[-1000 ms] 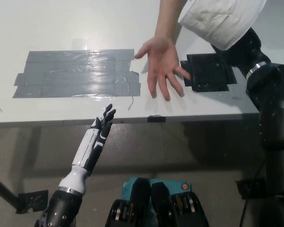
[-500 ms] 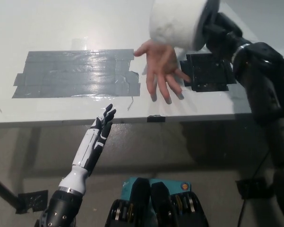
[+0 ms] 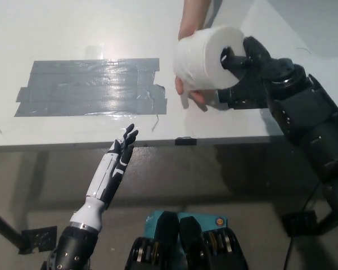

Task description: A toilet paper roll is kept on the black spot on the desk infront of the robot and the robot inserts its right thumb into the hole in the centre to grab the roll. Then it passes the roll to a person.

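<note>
Roll hung over the person's palm, my right hand clamped on it through the core, left hand spread idle; I judged a slow release best.

From my seat, the toilet paper roll covers most of the person's hand; I only see a few fingertips poking out below it and the forearm above, which the top edge cuts off. The right hand has a finger going into the roll's centre hole, and I lose that finger inside the core. The black spot lies beneath and behind that hand, almost wholly hidden, so I can't make out its outline. The right arm runs off the frame's right edge. Down at lower left, the left hand reaches over the desk edge, its arm cut by the bottom edge.
</note>
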`<state>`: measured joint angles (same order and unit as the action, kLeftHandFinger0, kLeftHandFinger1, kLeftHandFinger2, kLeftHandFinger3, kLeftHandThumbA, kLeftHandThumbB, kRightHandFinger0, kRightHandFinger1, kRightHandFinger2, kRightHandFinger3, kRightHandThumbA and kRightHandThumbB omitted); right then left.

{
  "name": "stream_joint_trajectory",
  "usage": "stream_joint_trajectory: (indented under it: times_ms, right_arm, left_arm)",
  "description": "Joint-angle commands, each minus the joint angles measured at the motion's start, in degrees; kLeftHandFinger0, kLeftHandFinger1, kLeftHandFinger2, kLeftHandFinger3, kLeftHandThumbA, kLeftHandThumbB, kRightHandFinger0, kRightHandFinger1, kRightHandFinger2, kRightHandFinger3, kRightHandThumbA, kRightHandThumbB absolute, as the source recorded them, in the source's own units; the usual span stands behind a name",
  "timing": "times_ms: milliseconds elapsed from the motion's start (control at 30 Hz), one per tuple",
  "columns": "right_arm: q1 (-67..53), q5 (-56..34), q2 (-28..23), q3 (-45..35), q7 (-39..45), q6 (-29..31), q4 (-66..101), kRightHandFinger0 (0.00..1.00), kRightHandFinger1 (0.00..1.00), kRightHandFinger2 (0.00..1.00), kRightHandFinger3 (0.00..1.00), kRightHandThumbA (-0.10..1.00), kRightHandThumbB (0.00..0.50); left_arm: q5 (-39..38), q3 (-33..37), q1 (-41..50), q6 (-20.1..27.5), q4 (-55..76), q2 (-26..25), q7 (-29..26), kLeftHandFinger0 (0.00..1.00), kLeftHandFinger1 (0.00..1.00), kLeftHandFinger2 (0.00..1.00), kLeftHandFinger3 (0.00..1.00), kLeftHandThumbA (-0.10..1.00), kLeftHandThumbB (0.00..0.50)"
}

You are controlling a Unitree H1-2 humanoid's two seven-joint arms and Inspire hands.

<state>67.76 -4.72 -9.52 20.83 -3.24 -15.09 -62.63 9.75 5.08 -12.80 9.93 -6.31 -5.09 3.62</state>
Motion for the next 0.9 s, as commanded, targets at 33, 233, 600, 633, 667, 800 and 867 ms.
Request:
stream_joint_trajectory:
  times_ms: [33,233,600,633,667,800,867]
  right_arm:
    - [6.56,8.42,1.55,1.83,-3.72,10.38,-1.13,0.01,0.48,0.90,0.81,-0.10,0.193]
    - [6.15,10.47,2.84,2.23,-0.27,9.08,-0.12,0.62,0.94,1.00,1.00,0.16,0.295]
    - [5.30,9.98,-4.65,-0.31,13.07,0.46,17.42,1.00,1.00,1.00,1.00,0.74,0.500]
    - [4.66,9.62,-5.59,-1.29,13.41,-0.11,20.61,1.00,1.00,1.00,1.00,0.75,0.500]
    - [4.33,9.84,-6.23,-1.48,13.93,-0.27,22.38,1.00,1.00,1.00,1.00,0.75,0.500]
    - [1.86,9.84,-10.60,-3.83,15.44,-2.92,34.13,1.00,1.00,1.00,1.00,0.76,0.500]
    - [0.49,9.63,-11.37,-5.79,14.38,-3.27,37.68,1.00,1.00,1.00,1.00,0.78,0.500]
  left_arm:
    - [0.01,-0.13,-1.92,1.66,2.19,-0.08,-0.50,1.00,1.00,1.00,1.00,1.00,0.126]
    - [0.17,-0.02,-2.15,1.49,2.28,-0.13,-0.41,1.00,1.00,1.00,1.00,1.00,0.128]
    - [-0.09,-0.08,-2.20,1.58,2.36,-0.31,-0.22,1.00,1.00,1.00,1.00,1.00,0.109]
    - [-0.20,-0.16,-2.13,1.47,2.43,-0.33,-0.22,1.00,1.00,1.00,1.00,1.00,0.113]
    - [-0.32,-0.22,-2.12,1.39,2.42,-0.30,-0.22,1.00,1.00,1.00,1.00,1.00,0.114]
    - [-0.26,-0.08,-1.62,1.26,2.51,-0.23,-0.16,1.00,1.00,1.00,1.00,1.00,0.119]
    - [-0.23,-0.01,-1.48,1.64,2.30,-0.27,-0.16,1.00,1.00,1.00,1.00,1.00,0.117]
